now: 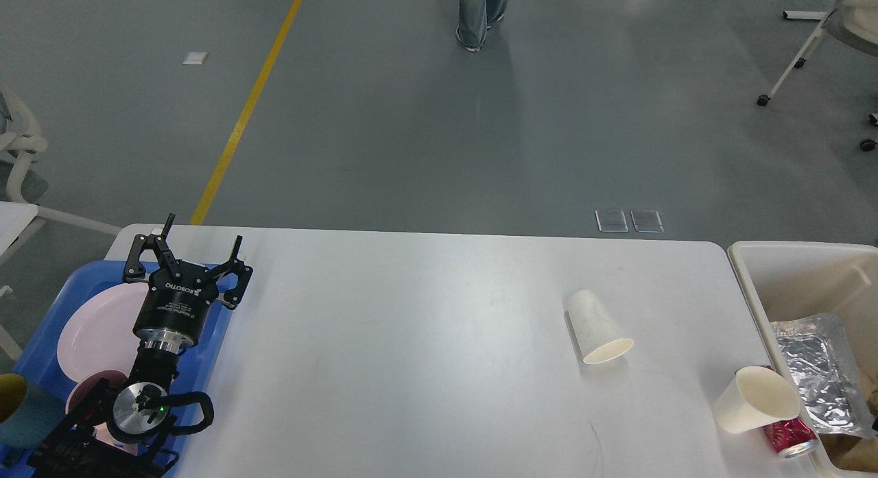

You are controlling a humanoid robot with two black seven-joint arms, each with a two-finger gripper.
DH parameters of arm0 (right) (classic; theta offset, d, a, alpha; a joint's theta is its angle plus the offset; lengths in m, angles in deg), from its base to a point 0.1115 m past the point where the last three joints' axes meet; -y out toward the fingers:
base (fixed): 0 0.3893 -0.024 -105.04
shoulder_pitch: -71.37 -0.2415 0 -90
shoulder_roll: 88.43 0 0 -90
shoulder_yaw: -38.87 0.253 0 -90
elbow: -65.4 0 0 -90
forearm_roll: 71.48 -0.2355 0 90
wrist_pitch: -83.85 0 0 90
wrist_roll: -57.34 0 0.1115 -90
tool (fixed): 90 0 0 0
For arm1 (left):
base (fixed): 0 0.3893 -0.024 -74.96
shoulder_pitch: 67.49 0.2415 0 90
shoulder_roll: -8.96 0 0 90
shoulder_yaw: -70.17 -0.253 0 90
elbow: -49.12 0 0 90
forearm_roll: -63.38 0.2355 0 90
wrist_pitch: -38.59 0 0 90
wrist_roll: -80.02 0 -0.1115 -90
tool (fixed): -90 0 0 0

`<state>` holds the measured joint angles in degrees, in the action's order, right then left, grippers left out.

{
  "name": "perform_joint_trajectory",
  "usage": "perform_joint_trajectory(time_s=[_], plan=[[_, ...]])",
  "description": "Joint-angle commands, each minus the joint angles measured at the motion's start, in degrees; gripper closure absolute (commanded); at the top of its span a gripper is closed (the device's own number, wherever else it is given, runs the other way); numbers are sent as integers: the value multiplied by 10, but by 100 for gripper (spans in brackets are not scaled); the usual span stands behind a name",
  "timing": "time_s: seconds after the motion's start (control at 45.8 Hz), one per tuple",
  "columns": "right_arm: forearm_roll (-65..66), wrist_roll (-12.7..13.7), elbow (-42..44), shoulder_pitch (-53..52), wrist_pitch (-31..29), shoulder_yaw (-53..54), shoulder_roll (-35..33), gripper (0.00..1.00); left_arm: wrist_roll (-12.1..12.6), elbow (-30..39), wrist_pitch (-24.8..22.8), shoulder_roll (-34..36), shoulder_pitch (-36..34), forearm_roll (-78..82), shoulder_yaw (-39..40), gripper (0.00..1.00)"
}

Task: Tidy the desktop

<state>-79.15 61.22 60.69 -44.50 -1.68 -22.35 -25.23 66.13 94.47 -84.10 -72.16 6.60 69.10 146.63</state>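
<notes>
So the desktop [425,341] is a big white matte slab with rounded corners, filling most of the lower view. Two paper cups lie tipped on it, one [597,327] around 3 o'clock and another [754,399] at 4 against a red can [789,438]. Left gripper [199,248] hangs at 9 o'clock over the blue tray [41,341], fingers spread apart, holding nothing.
</notes>
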Motion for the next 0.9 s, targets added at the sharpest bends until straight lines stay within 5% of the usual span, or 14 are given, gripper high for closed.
perform_joint_trajectory(time_s=[0.0, 0.219, 0.372, 0.678, 0.874], plan=[[0, 0, -1, -5, -1, 0, -4, 15, 0, 0, 0, 0, 0, 0, 0, 4], [0, -5, -18, -59, -9, 1, -34, 0, 0, 0, 1, 0, 0, 0, 0, 4], [15, -5, -113, -191, -45, -5, -76, 0, 0, 0, 0, 0, 0, 0, 0, 4], [151, 10, -351, -527, -233, -21, -98, 0, 0, 0, 0, 0, 0, 0, 0, 4], [150, 62, -462, -705, -395, -50, -71, 0, 1, 0, 0, 0, 0, 0, 1, 4]])
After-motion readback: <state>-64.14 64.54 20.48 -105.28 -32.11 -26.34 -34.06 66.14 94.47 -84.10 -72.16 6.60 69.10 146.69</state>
